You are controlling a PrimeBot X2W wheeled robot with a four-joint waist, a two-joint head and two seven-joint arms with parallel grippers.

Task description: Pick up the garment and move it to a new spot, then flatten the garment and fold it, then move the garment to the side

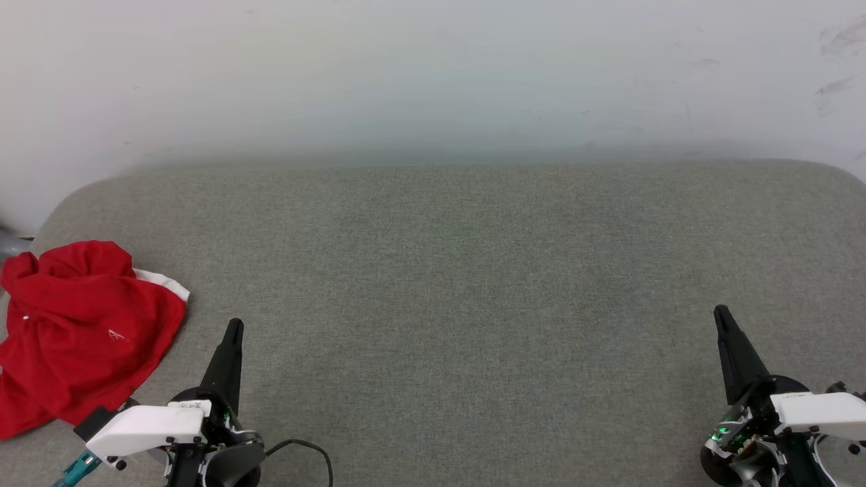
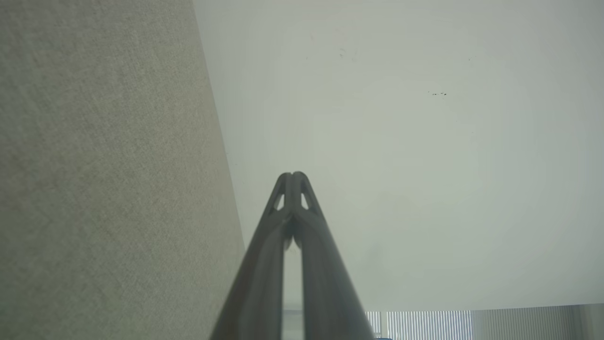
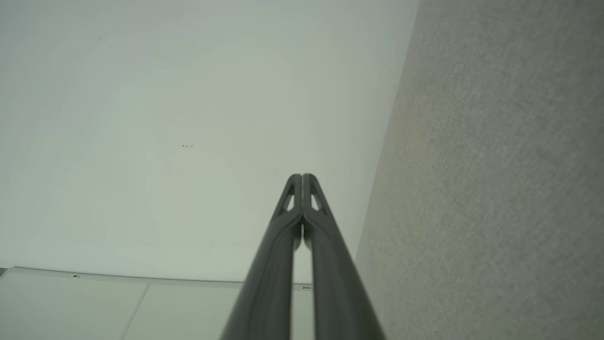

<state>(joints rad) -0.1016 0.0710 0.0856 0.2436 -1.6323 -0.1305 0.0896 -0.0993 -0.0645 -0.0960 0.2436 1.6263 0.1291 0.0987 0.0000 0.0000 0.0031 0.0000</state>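
No text legible in any view. On the garment (image 1: 81,331): one small white mark (image 1: 116,335) on the red cloth, possibly a logo, too small to read. At the base of the left gripper (image 1: 234,326): white sticker (image 1: 193,406) with dark print, characters not resolvable.

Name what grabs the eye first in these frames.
The crumpled red garment stands out first. It lies bunched at the far left of the grey padded surface, with a strip of white showing at its upper right. Next come the two dark grippers: the left gripper sits just right of the garment without touching it, the right gripper is at the lower right, and both are shut and empty.
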